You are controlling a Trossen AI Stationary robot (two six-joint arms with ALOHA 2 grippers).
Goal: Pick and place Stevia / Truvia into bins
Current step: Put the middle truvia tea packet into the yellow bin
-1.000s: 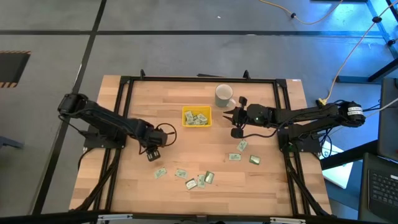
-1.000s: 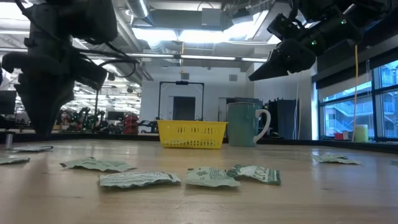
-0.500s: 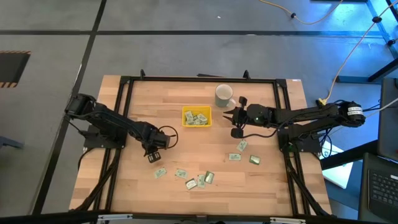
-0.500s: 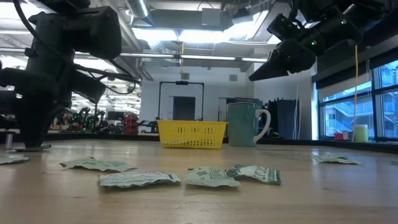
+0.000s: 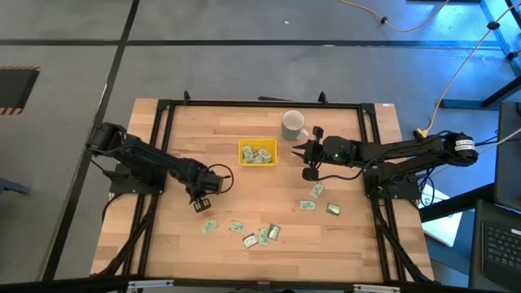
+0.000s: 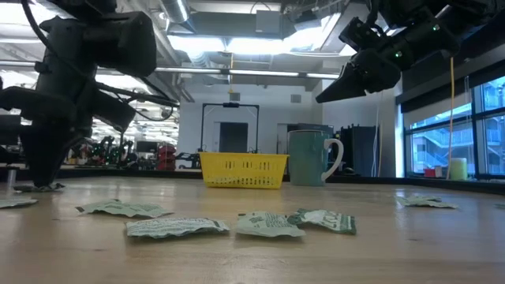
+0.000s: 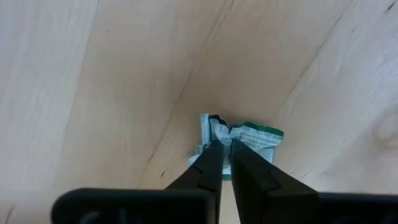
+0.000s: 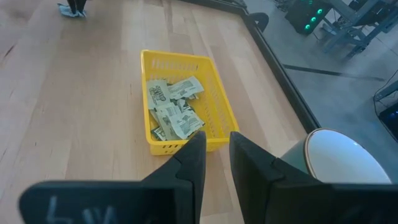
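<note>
The yellow tray (image 5: 242,147) sits mid-table with several pale green-and-white sachets (image 8: 173,107) inside. More sachets lie flat on the wood near the table's front (image 5: 262,236) and on the right (image 5: 317,190). My left gripper (image 5: 200,203) is down at the table left of the tray, shut on one sachet (image 7: 249,134). My right gripper (image 5: 308,163) hangs above the table just right of the tray, its fingers (image 8: 189,163) close together and holding nothing. My left gripper pinches the sachet's crumpled middle (image 7: 222,132) between its two fingertips, coming from above and pointing down. The paper bunches up at the tips. The sachet's green end (image 7: 264,135) lies on the wood, and in the low view the sachet (image 6: 35,188) rests on the table.
A grey-green mug (image 5: 293,124) stands just beyond the tray, toward the far right. A black frame (image 5: 163,114) runs along the table's far and side edges. Bare wood lies between the left gripper and the tray.
My left gripper has come down a little onto the sachet at the table's left, and the sachet under it now looks bunched rather than flat. The right arm has kept still.
</note>
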